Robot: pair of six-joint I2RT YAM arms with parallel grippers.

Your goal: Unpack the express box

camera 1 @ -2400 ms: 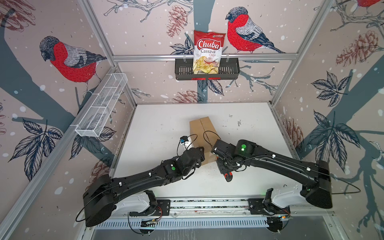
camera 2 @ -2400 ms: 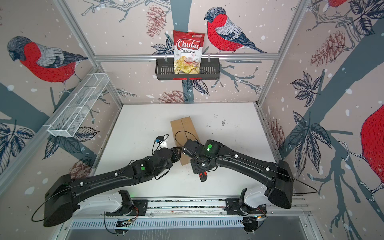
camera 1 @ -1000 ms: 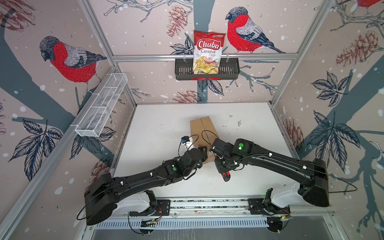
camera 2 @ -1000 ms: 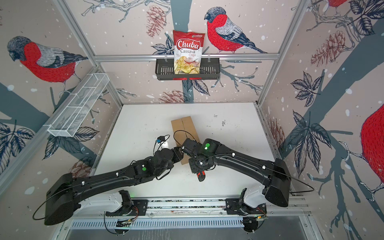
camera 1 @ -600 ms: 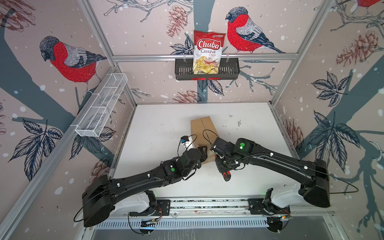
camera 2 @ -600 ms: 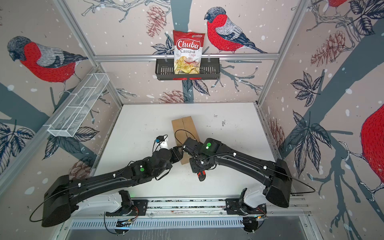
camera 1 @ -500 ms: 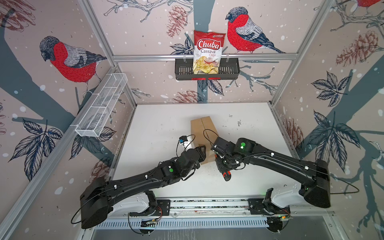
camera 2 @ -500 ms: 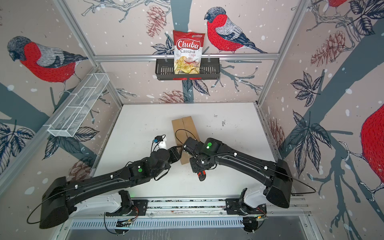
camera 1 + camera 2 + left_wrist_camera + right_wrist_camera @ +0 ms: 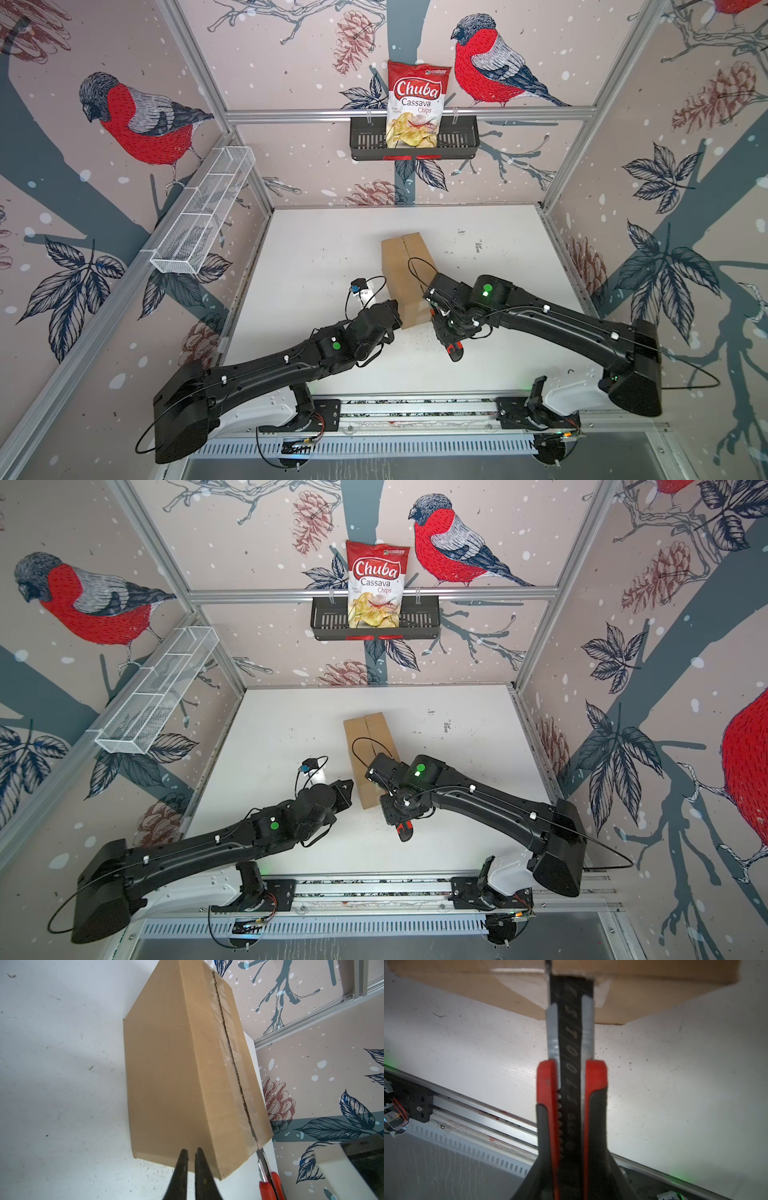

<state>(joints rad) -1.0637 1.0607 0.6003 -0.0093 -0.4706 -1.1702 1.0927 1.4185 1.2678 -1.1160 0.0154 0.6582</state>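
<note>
The express box (image 9: 405, 274) (image 9: 370, 750), brown cardboard with a taped centre seam, lies closed mid-table. In the left wrist view the seam runs along the box's top (image 9: 187, 1064). My left gripper (image 9: 392, 309) (image 9: 191, 1152) is shut with nothing between its fingers, and its tips are at the box's near left side, up near the height of its top. My right gripper (image 9: 446, 328) (image 9: 571, 1109) is shut on a red and black utility knife (image 9: 571, 1084) (image 9: 404, 829). The knife's blade reaches the seam at the near end of the box (image 9: 654, 972).
A black wall basket (image 9: 457, 141) on the back wall holds a Chuba cassava chips bag (image 9: 417, 104). A white wire shelf (image 9: 203, 216) hangs on the left wall. The arms' base rail (image 9: 415, 415) runs along the table's front edge.
The left gripper's jaws have closed and its tips have drawn back a little to the left, away from the box. The right arm and knife have stayed about where they were.
</note>
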